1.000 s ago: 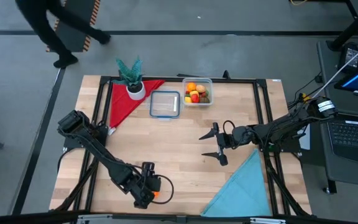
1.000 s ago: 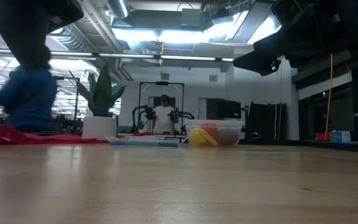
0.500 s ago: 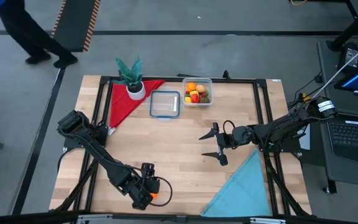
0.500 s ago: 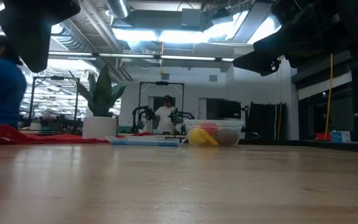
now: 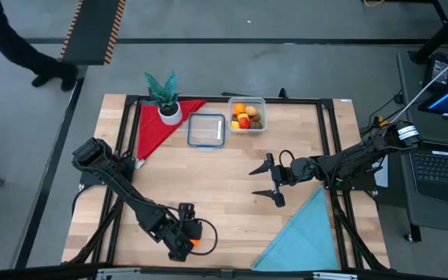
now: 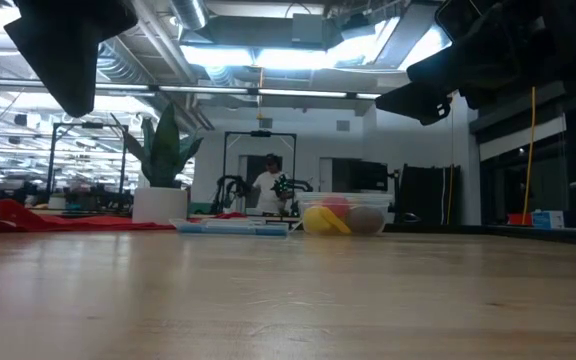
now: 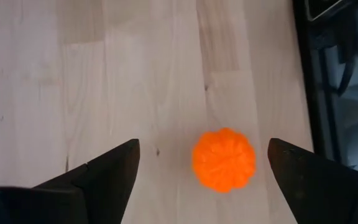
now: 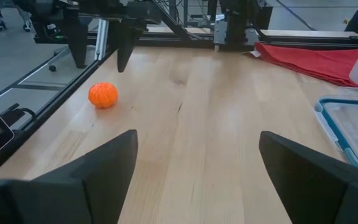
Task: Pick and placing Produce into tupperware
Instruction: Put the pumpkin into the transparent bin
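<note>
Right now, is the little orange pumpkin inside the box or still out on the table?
Out. The orange pumpkin sits on the bare table, under the open left gripper, far from the tupperware.

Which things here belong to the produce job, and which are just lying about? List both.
Job: orange toy pumpkin on the table between the open fingers of the left gripper; tupperware already holding produce.

Lying about: potted plant, red cloth, blue-rimmed lid, blue cloth.

From overhead you look straight down on the whole table (image 5: 208, 167). The low camera sits at tabletop height, facing the far edge. Your left wrist camera looks closely down on the orange pumpkin (image 7: 223, 159); the right wrist camera shares it from across the table.
</note>
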### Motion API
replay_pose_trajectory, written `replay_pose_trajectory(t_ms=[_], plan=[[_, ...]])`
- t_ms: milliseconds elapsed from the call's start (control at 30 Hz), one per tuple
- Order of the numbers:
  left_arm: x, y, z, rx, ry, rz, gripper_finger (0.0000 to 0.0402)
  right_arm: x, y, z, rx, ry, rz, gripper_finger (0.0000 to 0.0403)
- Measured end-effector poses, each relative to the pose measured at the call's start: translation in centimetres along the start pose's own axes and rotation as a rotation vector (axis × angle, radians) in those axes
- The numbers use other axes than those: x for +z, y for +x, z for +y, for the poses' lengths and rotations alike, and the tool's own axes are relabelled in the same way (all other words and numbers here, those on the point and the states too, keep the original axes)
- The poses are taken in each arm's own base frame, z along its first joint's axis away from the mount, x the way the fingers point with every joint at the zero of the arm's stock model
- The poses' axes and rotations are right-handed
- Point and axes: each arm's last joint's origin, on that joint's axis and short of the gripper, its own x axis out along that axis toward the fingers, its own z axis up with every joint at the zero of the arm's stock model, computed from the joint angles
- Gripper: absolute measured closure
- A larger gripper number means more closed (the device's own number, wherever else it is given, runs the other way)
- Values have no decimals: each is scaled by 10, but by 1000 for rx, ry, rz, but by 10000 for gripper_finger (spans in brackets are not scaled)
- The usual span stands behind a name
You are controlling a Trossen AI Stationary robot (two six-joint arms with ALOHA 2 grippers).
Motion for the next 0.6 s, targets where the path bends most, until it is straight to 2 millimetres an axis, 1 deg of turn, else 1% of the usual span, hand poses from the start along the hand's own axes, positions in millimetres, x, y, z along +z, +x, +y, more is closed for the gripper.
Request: replay_pose_trajectory(t_ms=[167, 467, 533, 600], plan=[[3, 0, -2, -23, -23, -33, 56, -1, 0, 0, 0, -1, 5, 66], [3, 1, -2, -14, -74, -33, 56, -6, 0, 0, -4, 32, 61, 66], [1, 7, -3, -5, -83, -23, 56, -6, 0, 0, -4, 43, 61, 66], [-3, 17, -4, 11, -73, 11, 56, -6, 0, 0, -4, 43, 60, 66]])
